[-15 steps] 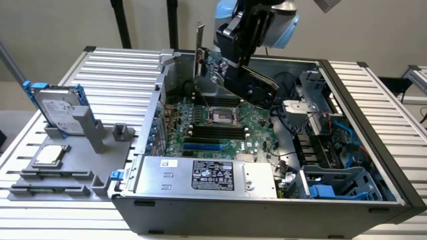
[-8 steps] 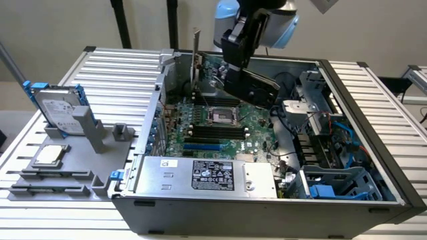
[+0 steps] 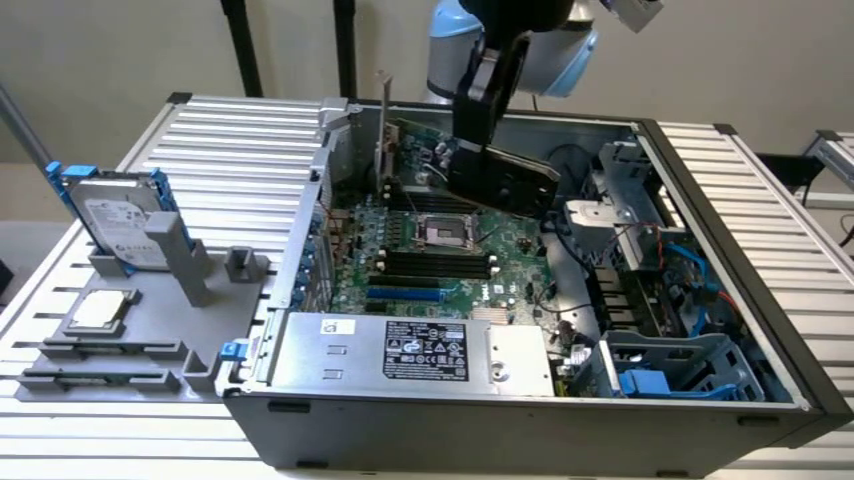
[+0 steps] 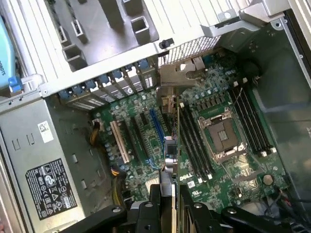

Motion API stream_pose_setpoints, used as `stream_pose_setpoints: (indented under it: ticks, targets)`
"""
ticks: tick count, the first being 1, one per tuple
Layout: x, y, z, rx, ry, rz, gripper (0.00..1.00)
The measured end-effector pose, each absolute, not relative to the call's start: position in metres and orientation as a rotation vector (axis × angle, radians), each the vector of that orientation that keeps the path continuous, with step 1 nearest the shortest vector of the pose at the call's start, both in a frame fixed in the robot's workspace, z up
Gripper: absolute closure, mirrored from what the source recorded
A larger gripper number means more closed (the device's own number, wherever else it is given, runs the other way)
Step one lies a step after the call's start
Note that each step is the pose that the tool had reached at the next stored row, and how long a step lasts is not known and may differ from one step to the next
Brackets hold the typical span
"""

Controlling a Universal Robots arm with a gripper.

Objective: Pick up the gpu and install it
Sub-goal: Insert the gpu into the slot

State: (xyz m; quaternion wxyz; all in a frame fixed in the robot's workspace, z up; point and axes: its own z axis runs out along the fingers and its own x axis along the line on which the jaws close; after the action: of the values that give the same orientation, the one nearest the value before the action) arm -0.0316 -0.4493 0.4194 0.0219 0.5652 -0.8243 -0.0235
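While it hangs over the motherboard (image 3: 441,255), graphics card (image 3: 505,178): black cooler face, silver end bracket (image 4: 171,78).
Gripper (image 4: 167,206): fingers (image 4: 151,209) clamped on card's edge.

Black gpu (image 3: 505,182), green motherboard (image 3: 461,265), silver hard drive (image 3: 118,225)

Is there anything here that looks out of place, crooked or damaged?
Nothing looks damaged or spilled. One thing stands out: the gpu, clamped in the gripper, hangs above the motherboard and is not seated in any slot. In the exterior view it looks tilted. The CPU socket is also empty.
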Motion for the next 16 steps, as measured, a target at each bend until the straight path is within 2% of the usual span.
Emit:
stream_pose_setpoints:
  ticks: [16]
  targets:
    - [-0.032, -0.449, 0.403, 2.109, -2.280, -0.081, 0.73]
